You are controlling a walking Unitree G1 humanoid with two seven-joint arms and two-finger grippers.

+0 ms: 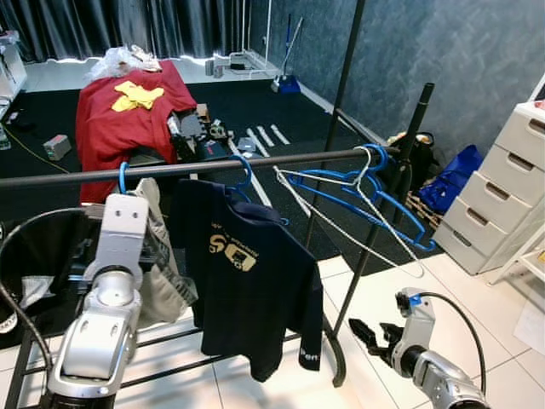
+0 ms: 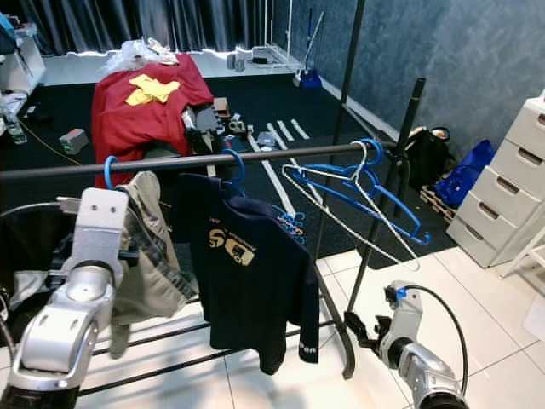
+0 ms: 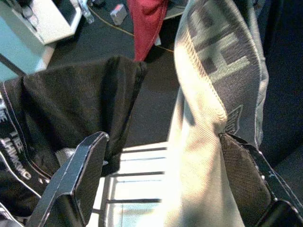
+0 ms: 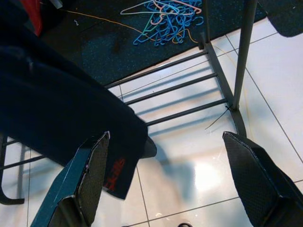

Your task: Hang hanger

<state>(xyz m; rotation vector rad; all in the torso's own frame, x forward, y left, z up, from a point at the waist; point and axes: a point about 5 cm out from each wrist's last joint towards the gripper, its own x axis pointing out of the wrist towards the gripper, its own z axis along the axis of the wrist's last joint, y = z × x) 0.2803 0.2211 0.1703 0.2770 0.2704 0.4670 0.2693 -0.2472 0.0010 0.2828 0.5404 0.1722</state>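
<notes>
Hanging is being finished: several blue hangers (image 1: 366,192) are being carried on the rail (image 1: 213,166), both the left claw (image 3: 165,189) and right claw (image 4: 165,179) are being held apart, empty, so withdrawal is being called for.

R hand (image 4: 165,184): two black textured fingers (image 4: 94,175) spread wide apart, nothing between them. Below: glossy white tiled floor (image 4: 199,179). Dark navy T-shirt (image 4: 61,118) w/ red lettering near hem hangs over floor. Dark metal rack base bars (image 4: 175,90) run across tiles; upright post (image 4: 244,47) at one end. Tangled pile of blue and pink wire hangers (image 4: 165,19) lies on dark speckled carpet (image 4: 94,52), beyond rack.
</notes>
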